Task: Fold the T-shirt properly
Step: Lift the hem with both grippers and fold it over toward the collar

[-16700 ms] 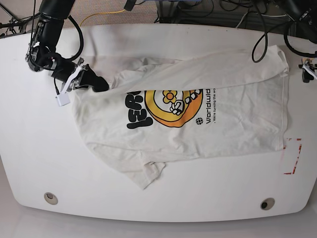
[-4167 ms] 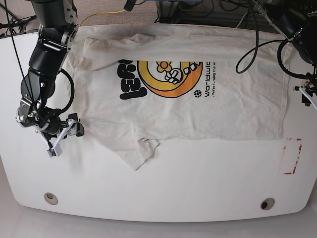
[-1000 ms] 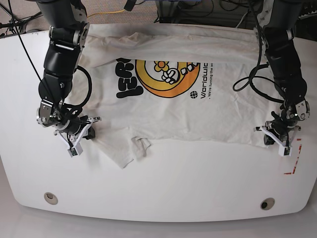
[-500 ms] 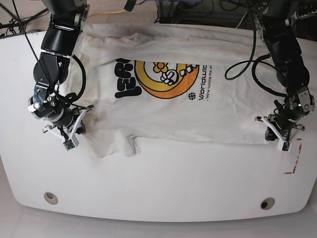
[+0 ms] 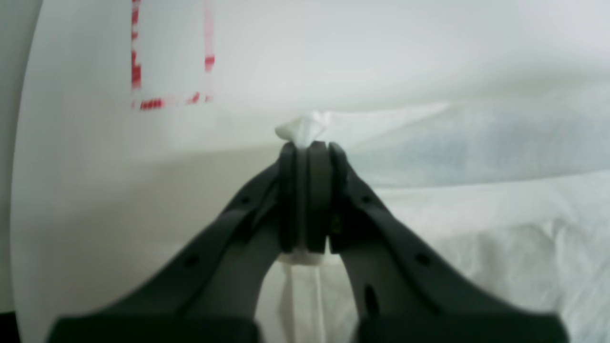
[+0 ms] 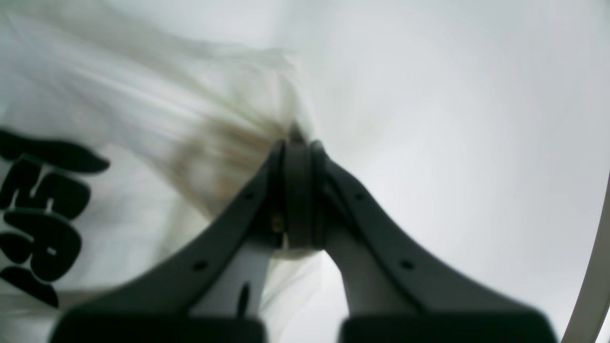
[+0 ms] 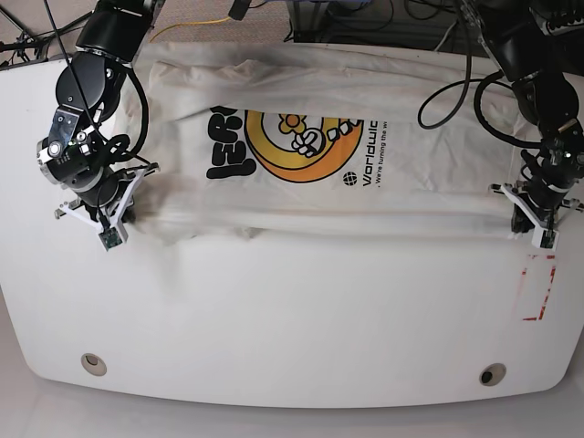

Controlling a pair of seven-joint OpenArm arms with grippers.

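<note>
Across the white table [image 7: 292, 319], the T-shirt [image 7: 365, 205] is lying spread out, with its printed side facing up. In the base view, the black lettering [image 7: 228, 157] and the orange-yellow round graphic [image 7: 292, 146] are showing on the upper middle of the cloth, with a line of small black text [image 7: 370, 169] running beside the graphic. The near edge of the cloth is forming a long, nearly straight line between the two grippers.

The left gripper [image 5: 305, 147] is sitting at the base view's right end of that line, and its jaws are pressing together on a small bunch of the T-shirt's cloth. In the left wrist view, a tuft of white fabric [image 5: 302, 127] is sticking out just past the closed fingertips. A red dashed square marking [image 5: 169, 57] is showing on the table near this gripper, apart from the cloth.

The right gripper [image 6: 296, 143] is sitting at the base view's left end of the line, with its jaws likewise pressing together and pinching a gathered edge of the T-shirt. In the right wrist view, the fabric is fanning out in creases from the pinch point, and part of the black lettering is appearing at the left edge.

Two round fittings [image 7: 93, 364] are sitting near the table's front corners, well apart from the cloth.
</note>
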